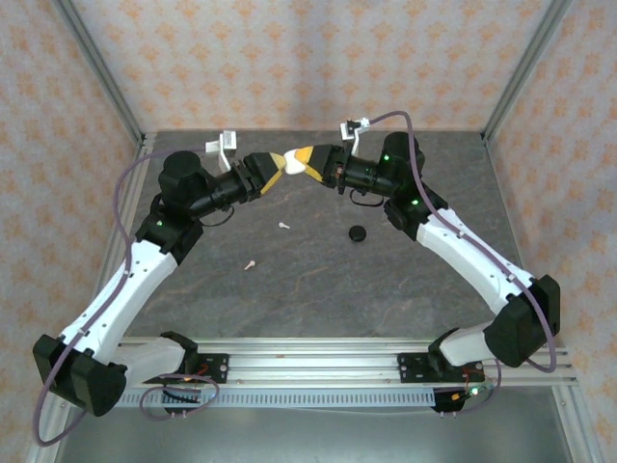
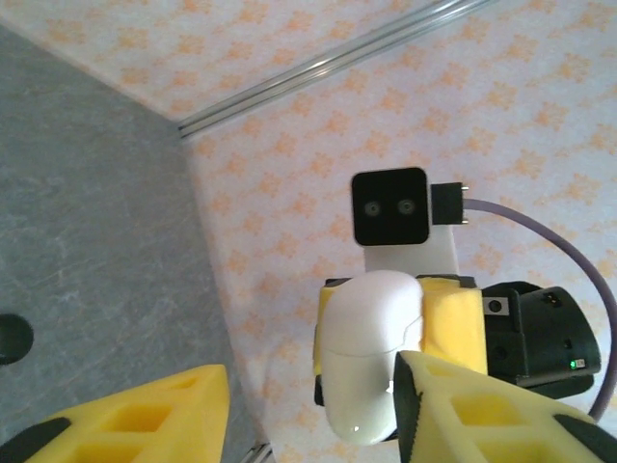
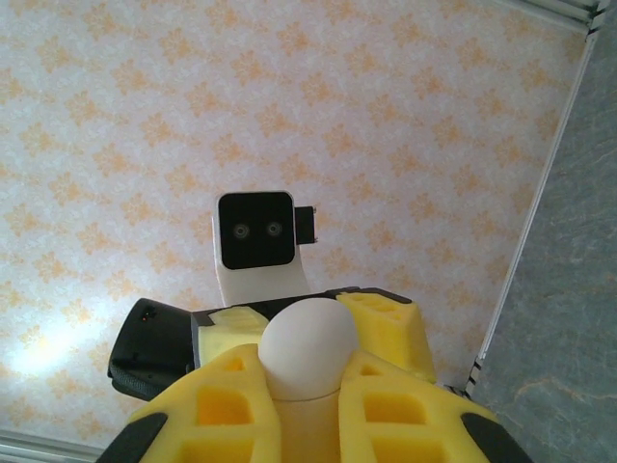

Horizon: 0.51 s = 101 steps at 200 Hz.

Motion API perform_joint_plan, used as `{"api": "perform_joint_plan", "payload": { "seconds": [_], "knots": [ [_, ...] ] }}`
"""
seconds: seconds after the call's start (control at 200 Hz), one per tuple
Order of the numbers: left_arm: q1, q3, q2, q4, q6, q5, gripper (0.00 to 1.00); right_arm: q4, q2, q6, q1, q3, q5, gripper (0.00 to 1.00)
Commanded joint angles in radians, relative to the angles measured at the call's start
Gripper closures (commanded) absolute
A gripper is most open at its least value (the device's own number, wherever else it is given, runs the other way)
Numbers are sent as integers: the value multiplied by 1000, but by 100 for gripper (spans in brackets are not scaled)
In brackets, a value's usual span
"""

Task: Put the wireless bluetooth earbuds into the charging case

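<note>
The white charging case (image 1: 292, 163), lid closed, is held in the air over the back of the table between the two grippers. My right gripper (image 1: 308, 158) is shut on the charging case (image 3: 308, 349), its yellow fingers pressed on both sides. My left gripper (image 2: 308, 420) is open, and the charging case (image 2: 371, 357) lies between its spread fingers, close to the right one. Two white earbuds lie on the table, one (image 1: 282, 226) near the middle and one (image 1: 250, 263) closer to the front left. Both earbuds can be made out.
A small black round item (image 1: 358, 232) rests on the grey table (image 1: 318, 289) right of centre; its dark edge (image 2: 10, 340) shows in the left wrist view. Patterned walls and metal posts enclose the back and sides. The rail (image 1: 318, 365) with the arm bases runs along the front.
</note>
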Motion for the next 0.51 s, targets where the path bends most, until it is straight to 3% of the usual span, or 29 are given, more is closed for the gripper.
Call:
{"api": "perform_joint_plan", "payload": {
  "seconds": [0.0,0.16,0.5],
  "knots": [
    [6,25,15,96,-28,59,57,78,-28,20,-2,-7,-23,97],
    [5,32,31,128,-50,85,63,118,-23,51,-1,-10,-16,97],
    [-10,57,59,150,-61,131,63,140,-8,68,8,-13,-16,98]
  ]
}}
